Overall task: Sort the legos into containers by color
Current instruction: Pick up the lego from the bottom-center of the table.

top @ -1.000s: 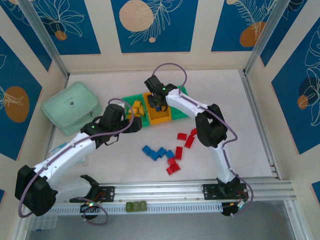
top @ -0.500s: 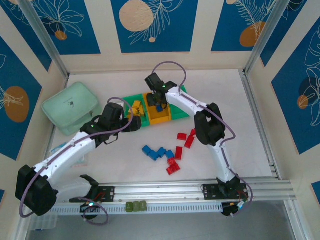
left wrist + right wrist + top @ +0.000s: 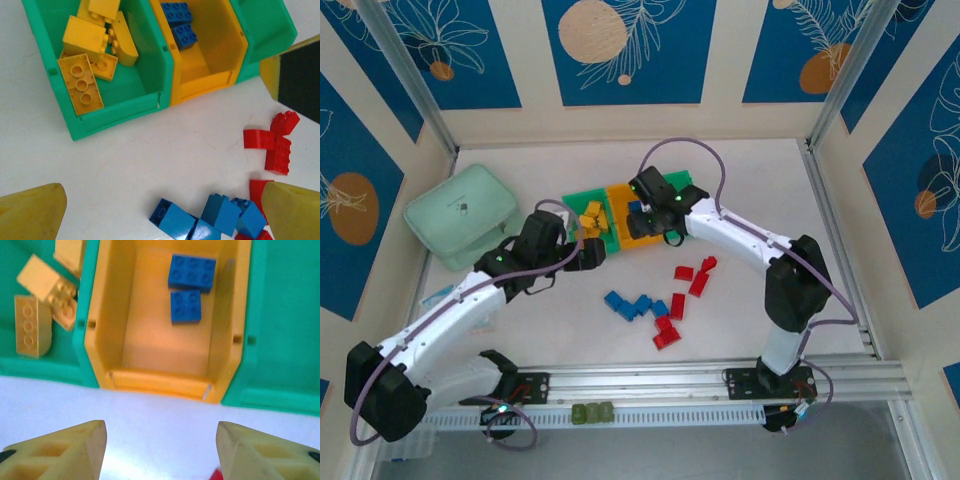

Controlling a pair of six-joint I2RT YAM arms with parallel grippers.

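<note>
A: Legos (image 3: 620, 303): where are they all lying at the moment?

B: Yellow legos (image 3: 92, 45) are lying in a loose heap in the left green bin (image 3: 115, 112). Two blue legos (image 3: 189, 285) are sitting side by side at the far end of the orange-yellow bin (image 3: 155, 380) touching it. The right green bin (image 3: 285, 315) is standing against the orange-yellow bin's other side.

A: And those outside the bins?

B: Loose blue legos (image 3: 640, 306) are lying in a cluster on the white counter (image 3: 770, 200), toward its near edge. Red legos (image 3: 698, 284) are lying scattered just beside that cluster, on its right and stretching up toward the bins.

A: What are the two end effectors doing?

B: The left end effector (image 3: 160, 200) is hovering above the counter between the bins and the loose cluster, its yellow fingers (image 3: 30, 212) standing wide apart with nothing between them. The right end effector (image 3: 162, 440) is hanging just in front of the orange-yellow bin, its own fingers parted as well and gripping nothing.

A: Anything else on the counter?

B: A mint-green pouch (image 3: 460, 215) is lying well apart, at the far left.
</note>
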